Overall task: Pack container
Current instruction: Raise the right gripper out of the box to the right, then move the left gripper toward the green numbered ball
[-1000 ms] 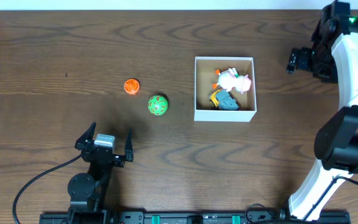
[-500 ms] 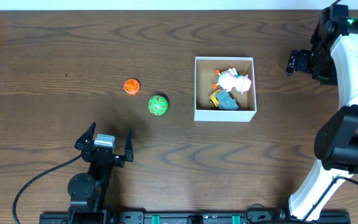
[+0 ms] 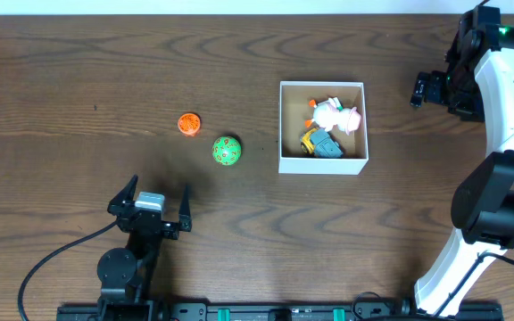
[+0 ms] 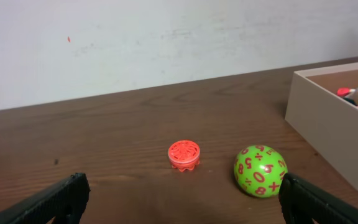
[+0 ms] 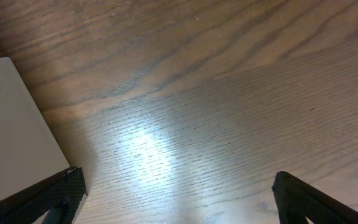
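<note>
Container: square, shallow box with white walls [image 3: 322,165] and a brown inside, sitting on the dark wooden surface [image 3: 78,71], right of centre.
Packed so far: a white and pink toy figure [image 3: 333,113] and a yellow and grey-blue toy [image 3: 319,144] lie inside it.
Left to pack: a green ball with orange numbers [image 3: 226,152] and a small orange ridged disc [image 3: 188,124] lie on the surface to the left of the box, the ball nearer to it.
Progress: by my judgement about halfway, with two toys in and two out.
Left tool [image 3: 153,198]: jaws spread wide and empty, near the front edge, well apart from the container; the ball and disc lie between them.
Right tool [image 3: 420,88]: jaws spread and empty, near the container's back right corner, not touching it.
</note>
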`<state>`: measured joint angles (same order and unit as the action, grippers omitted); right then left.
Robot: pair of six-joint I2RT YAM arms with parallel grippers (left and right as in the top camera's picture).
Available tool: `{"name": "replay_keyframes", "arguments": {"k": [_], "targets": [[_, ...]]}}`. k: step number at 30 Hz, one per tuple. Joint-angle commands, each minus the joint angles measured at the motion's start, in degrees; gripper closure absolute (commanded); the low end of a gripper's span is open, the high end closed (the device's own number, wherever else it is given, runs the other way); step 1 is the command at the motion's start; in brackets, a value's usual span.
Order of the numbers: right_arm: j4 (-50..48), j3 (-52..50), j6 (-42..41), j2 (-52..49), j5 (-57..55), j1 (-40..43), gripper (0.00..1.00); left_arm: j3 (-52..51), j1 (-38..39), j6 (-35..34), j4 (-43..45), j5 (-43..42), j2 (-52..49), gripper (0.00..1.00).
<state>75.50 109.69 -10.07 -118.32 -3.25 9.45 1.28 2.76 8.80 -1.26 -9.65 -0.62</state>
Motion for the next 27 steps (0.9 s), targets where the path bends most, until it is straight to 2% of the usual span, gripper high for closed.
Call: {"name": "replay_keyframes", "arguments": {"k": [1, 4, 7, 11, 14, 17, 20, 27], "targets": [[-0.09, -0.31, -0.61, 0.57, -0.37, 0.35, 0.01, -1.05, -0.17, -4.31, -1.92, -0.44, 0.0, 0.02], [-0.11, -0.31, -0.61, 0.57, -0.39, 0.35, 0.01, -1.05, -0.17, -5.7, -1.68, -1.62, -0.09, 0.02], [-0.11, -0.31, -0.61, 0.57, -0.39, 0.35, 0.01, -1.05, -0.17, -11.96, -1.49, -4.37, -0.63, 0.02], [-0.11, -0.31, -0.61, 0.57, -0.39, 0.33, 0.01, -0.39, -0.17, -13.2, -1.51, -15.43, -0.83, 0.02], [-0.11, -0.33, -0.61, 0.57, -0.39, 0.33, 0.01, 0.81, -0.17, -13.18, -2.25, -19.74, -1.31, 0.02], [-0.11, -0.31, -0.61, 0.57, -0.39, 0.33, 0.01, 3.69, -0.17, -12.09, -5.07, -18.27, -3.61, 0.02], [-0.11, -0.31, -0.61, 0.57, -0.39, 0.35, 0.01, 9.66, -0.17, -12.09, -9.68, -12.48, -8.68, 0.02], [-0.11, -0.31, -0.61, 0.57, -0.39, 0.35, 0.01, 29.83, -0.17, -5.6, -19.54, -10.19, -30.49, 0.02]]}}
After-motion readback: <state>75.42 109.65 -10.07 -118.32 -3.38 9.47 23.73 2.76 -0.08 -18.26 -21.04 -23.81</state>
